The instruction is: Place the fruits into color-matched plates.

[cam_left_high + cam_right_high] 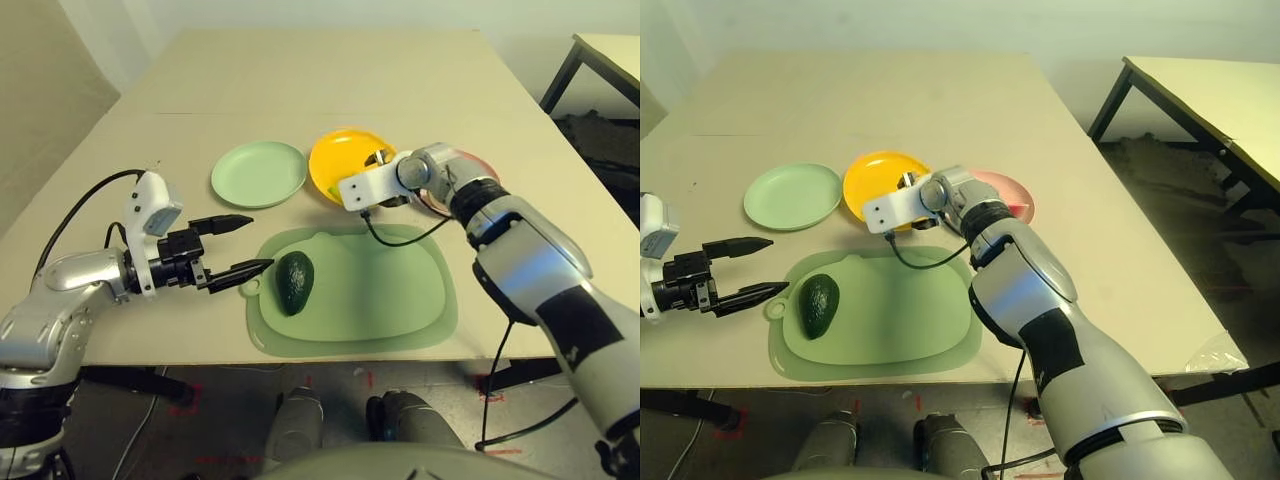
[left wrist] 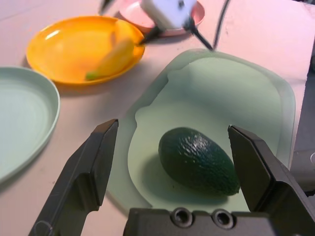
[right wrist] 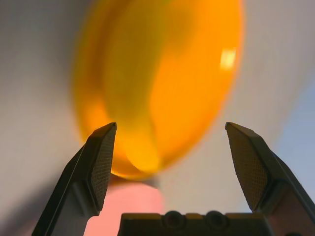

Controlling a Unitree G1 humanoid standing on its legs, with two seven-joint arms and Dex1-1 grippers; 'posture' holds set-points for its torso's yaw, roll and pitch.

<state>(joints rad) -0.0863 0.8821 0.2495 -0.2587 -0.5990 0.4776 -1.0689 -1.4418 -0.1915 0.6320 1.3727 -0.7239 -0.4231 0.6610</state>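
Beige tabletop, pale wall behind it, second table off to the robot's right. On the near part of the main surface lies a green rounded mat with a ring tab.

Right gripper: fingers spread, nothing between them, by the yellow plate. Judged step: release of the banana finished or finishing. Best practice: back straight off with the fingers wide, so that neither one hooks the fruit or tips the shallow rim.

Left gripper: spread and empty, pointing toward the dark green avocado on the mat's ring-tab side. Likely next pick. Bring one finger down each side of its narrower width, centre on the thick part, then close gently; the rounded, glossy skin may roll or slip. Lift clear before crossing to the mint plate, and lower it near the middle before opening.

Containers:
- Mint green plate: empty, awaiting the avocado.
- Yellow plate: banana inside, lying toward one side.
- Pink plate: watermelon wedge, partly hidden by the right arm.

Two of three matches appear made.
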